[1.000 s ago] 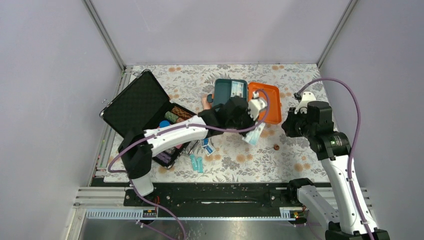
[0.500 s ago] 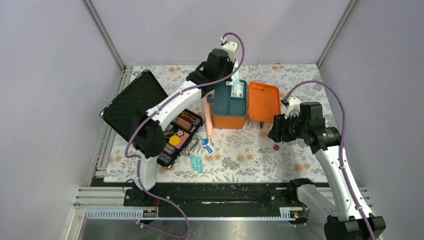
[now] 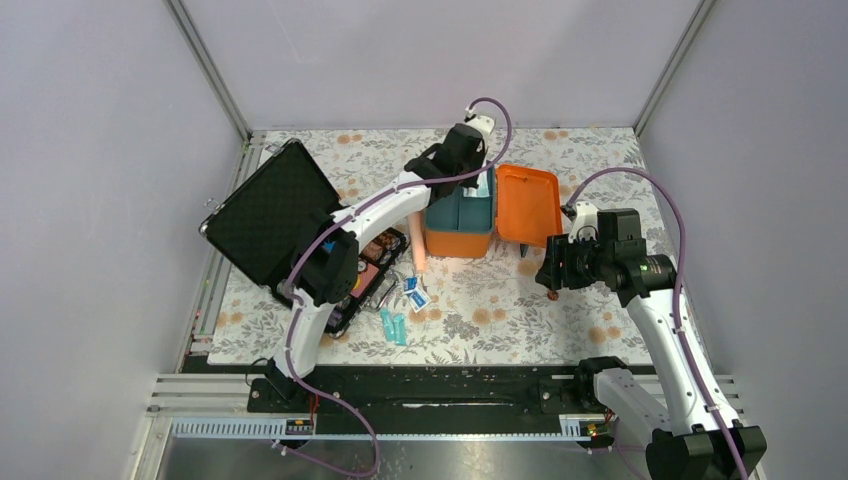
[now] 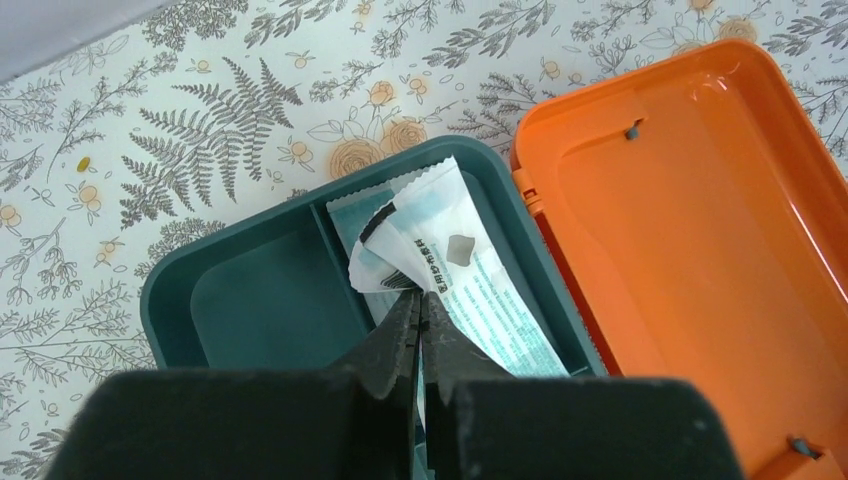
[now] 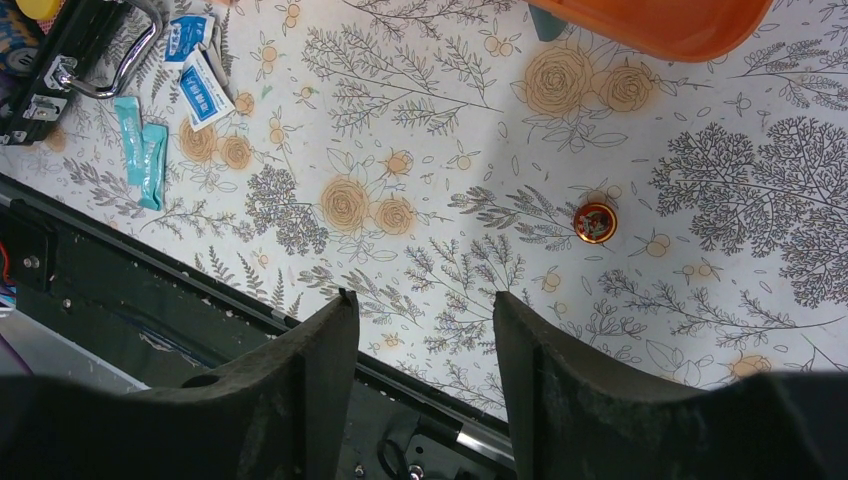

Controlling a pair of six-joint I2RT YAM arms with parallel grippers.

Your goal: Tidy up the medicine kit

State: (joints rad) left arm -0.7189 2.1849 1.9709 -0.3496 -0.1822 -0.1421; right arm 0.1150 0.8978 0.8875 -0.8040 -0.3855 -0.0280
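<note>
The left hand (image 4: pixel 417 297), shifted forward, pinches a packet (image 4: pixel 470 270) in the kit (image 4: pixel 255 310), hidden overhead by its arm (image 3: pixel 385 205); right hand (image 5: pixel 425 300) gapes empty.

No wording, brand or number is legible. The white sachet (image 4: pixel 455 265), lying in the right-hand compartment of the medicine kit (image 4: pixel 155 300), bears rows of teal print and a small grey mark, too fine to read. The blue-and-white packets (image 5: pixel 200 80) in front of the kit carry illegible print. The round cap (image 5: pixel 595 222) near its open lid shows an unreadable red-gold emblem.
</note>
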